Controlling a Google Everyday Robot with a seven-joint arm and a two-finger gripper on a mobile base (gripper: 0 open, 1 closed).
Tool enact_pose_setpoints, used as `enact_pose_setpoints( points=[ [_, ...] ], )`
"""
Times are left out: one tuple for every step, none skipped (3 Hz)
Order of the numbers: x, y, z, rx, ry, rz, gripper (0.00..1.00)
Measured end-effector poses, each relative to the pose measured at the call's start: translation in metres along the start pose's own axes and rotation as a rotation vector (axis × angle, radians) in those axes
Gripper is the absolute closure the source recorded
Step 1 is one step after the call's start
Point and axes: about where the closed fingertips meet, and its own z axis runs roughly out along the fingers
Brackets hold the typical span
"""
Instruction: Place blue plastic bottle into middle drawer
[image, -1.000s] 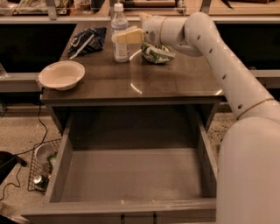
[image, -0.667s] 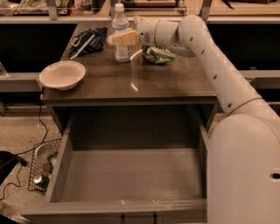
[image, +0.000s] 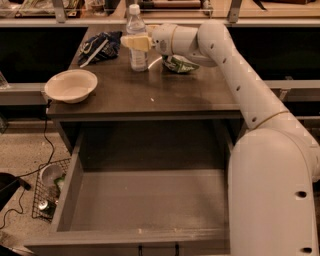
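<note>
Mostly, in the camera view, your risk is a tip-over. The gripper sits at mid-height on the bottle, level with its label. The bottle is tall, narrow and light, so a push from one side before a firm hold would probably knock it toward the dark blue snack bag just to its left or the green-and-white bag just to its right, under the wrist. Whether the gripper has closed on the bottle, you cannot tell from this angle. Thin clear plastic will likely give under a squeeze and could slip on the lift. You also have a long carry ahead: the drawer stands pulled out below the front edge of the table, well apart from the bottle, so a low swing could clip that edge or the bowl at the left corner. As for the bottle, it stands upright on the table's far side, clear-bodied, with a white cap on top and a pale label partly hidden by the gripper
</note>
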Motion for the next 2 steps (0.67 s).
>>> enact_pose_setpoints(
  points=[
    [0.0004,0.0018,0.0028,-0.004,0.0,0.001,0.64],
    [0.0008,0.0039,0.006,-0.009,0.0,0.002,0.88]
  ],
)
